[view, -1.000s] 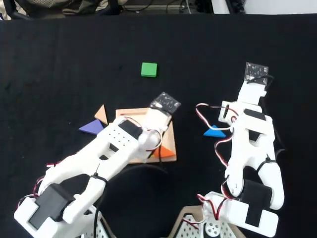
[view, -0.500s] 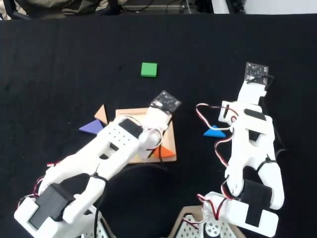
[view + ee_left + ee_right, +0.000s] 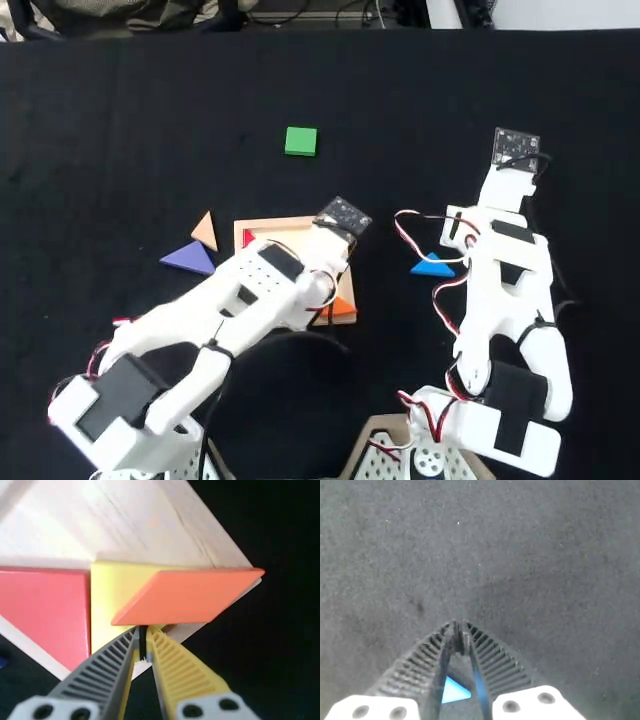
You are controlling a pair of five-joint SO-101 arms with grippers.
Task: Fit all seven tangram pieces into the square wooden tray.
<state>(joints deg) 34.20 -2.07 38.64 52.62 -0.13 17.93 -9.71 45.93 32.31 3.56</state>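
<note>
Item, left of the high view: purple triangle (image 3: 187, 258) and small tan triangle (image 3: 205, 231), loose on the black tabletop (image 3: 120, 120) just beside the wooden tray (image 3: 272, 224), both awaiting placement as I judge it. Item, centre: tray, holding a red triangle (image 3: 45, 610) and a yellow piece (image 3: 112, 592) seated flat side by side; an orange parallelogram (image 3: 187, 596) lies at the lower-right corner, partly over the yellow piece and over the rim, so not yet seated. Left end effector (image 3: 143, 636): tips pressed almost together, at the parallelogram's near edge, probably placed there to nudge it down into the corner. Item, upper centre: green square (image 3: 301, 141), well apart from the tray. Item, right of centre: blue triangle (image 3: 433, 266), on the tabletop near the right arm. Right end effector (image 3: 457, 632): tips pressed together, gripping nothing, over bare tabletop, seemingly parked clear of the tray.
</note>
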